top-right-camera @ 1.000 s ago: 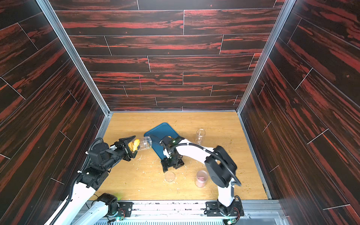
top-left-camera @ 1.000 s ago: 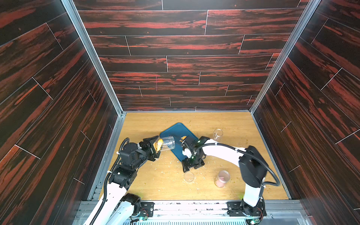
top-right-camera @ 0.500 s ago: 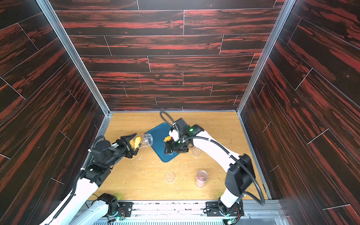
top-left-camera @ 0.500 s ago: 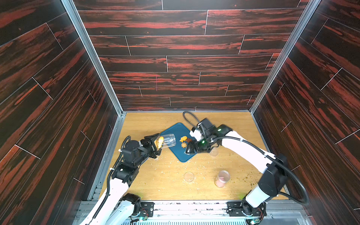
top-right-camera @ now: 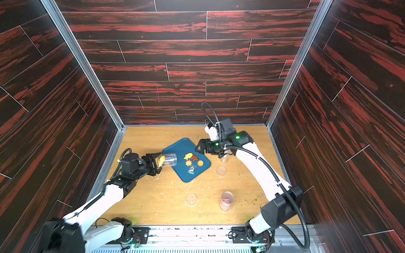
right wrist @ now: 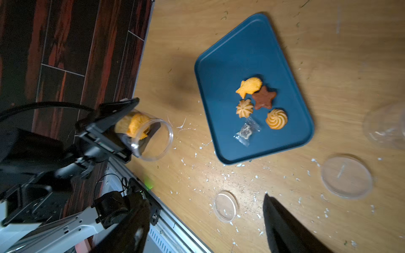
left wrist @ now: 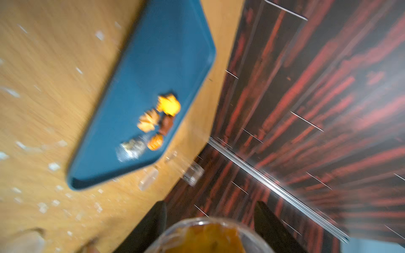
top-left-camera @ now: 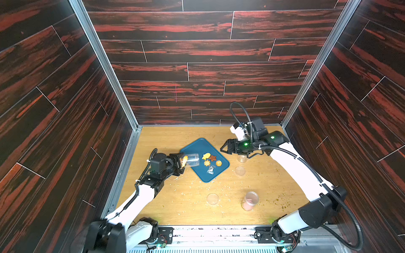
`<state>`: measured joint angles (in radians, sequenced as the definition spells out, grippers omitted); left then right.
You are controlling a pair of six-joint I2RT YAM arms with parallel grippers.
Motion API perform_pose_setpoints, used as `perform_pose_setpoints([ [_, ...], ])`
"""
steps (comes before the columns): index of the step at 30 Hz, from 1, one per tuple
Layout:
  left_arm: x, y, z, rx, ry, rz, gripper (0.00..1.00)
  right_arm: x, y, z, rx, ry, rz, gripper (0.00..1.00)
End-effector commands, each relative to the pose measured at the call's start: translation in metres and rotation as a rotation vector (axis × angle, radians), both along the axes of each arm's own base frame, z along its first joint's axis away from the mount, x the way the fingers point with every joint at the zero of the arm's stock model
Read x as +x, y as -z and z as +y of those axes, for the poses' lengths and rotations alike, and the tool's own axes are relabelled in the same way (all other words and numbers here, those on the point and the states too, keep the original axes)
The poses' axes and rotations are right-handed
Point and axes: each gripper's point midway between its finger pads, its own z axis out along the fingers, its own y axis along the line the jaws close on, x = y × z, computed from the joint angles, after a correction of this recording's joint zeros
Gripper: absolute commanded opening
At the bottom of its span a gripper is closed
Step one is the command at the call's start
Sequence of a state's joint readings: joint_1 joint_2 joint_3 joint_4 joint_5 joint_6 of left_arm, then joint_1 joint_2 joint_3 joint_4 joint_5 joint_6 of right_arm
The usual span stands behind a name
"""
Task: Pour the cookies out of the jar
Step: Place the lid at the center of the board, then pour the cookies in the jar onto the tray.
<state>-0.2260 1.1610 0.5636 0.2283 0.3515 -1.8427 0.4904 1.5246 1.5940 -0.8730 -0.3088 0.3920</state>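
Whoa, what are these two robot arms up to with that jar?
The left gripper holds a clear jar on its side, mouth toward the blue tray. Four cookies and a small clear packet lie on the tray; at least one orange cookie is inside the jar. The right gripper hangs open near the tray's edge, holding nothing.

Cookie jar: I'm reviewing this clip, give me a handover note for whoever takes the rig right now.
Left gripper: shut on the jar at its base, jar tipped on its side, mouth toward the blue tray.
Right gripper: open, empty, above the table beside the tray.
Done: four cookies lie on the tray, next to a small clear packet.
Left: orange cookies sit at the jar's bottom; probably tip it further or shake it over the tray.
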Motion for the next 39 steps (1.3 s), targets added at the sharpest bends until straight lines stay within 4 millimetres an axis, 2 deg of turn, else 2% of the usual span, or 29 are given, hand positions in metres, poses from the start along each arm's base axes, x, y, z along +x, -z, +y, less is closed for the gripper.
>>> perform_pose_setpoints([
  [1,0.011,0.003,0.004,0.038,0.022,-0.056,0.59,-0.012,-0.006,-0.009,0.043,-0.028,0.006,0.84],
  [8,0.031,0.034,0.005,0.087,0.092,-0.003,0.58,-0.018,-0.003,-0.017,0.056,-0.029,0.014,0.84],
  [14,0.047,0.053,-0.002,0.086,0.135,0.027,0.59,-0.030,0.005,-0.010,0.116,-0.059,0.052,0.84],
  [20,0.054,0.060,-0.003,0.135,0.169,0.050,0.59,-0.039,0.013,-0.008,0.141,-0.084,0.083,0.84],
  [29,0.062,0.076,-0.004,0.186,0.203,0.092,0.59,-0.044,0.019,-0.009,0.152,-0.086,0.094,0.84],
  [39,0.072,0.076,-0.006,0.228,0.249,0.102,0.59,-0.043,0.030,-0.008,0.146,-0.083,0.110,0.84],
])
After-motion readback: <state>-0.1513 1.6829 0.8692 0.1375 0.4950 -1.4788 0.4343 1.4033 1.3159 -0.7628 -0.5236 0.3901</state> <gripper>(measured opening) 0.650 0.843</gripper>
